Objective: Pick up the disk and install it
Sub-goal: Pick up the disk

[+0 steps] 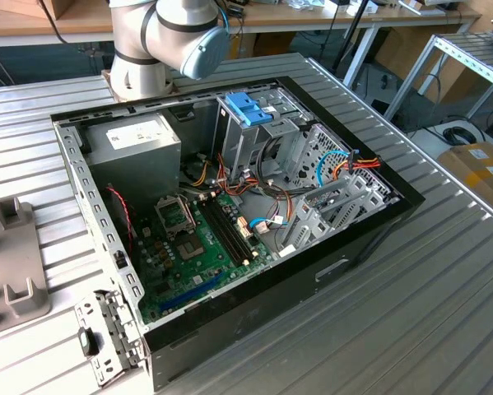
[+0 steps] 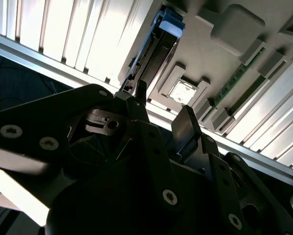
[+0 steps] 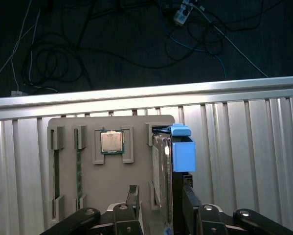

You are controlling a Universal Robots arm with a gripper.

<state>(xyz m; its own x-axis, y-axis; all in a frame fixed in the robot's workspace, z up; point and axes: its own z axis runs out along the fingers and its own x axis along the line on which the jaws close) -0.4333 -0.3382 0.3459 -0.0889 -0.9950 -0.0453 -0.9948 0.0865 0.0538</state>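
The flat silver-metal disk with its blue plastic carrier frame point(image 3: 163, 166) stands on edge in a slot at one end of a grey moulded parts tray point(image 3: 136, 137), which lies on the ribbed aluminium table point(image 3: 244, 147). The pincer point(image 3: 160, 193) hangs right over it with its jaws spread and holding nothing. One black finger point(image 3: 132, 196) sits by each flat face of the disk, not yet touching as far as I can see.

To my eye, the grasp will go well if the pincer stays centred on that thin edge. The pads should close squarely on the metal faces rather than on the blue frame, and the disk should come straight up out of the slot so it does not bind.

The first wrist view looks down the disk's edge and shows a gap on the left side only. The second wrist view catches the disk point(image 2: 153, 54) at a slant, so more of its length shows. The exterior view shows the open black computer case point(image 1: 312, 280) and its metal drive cage point(image 1: 254, 144).
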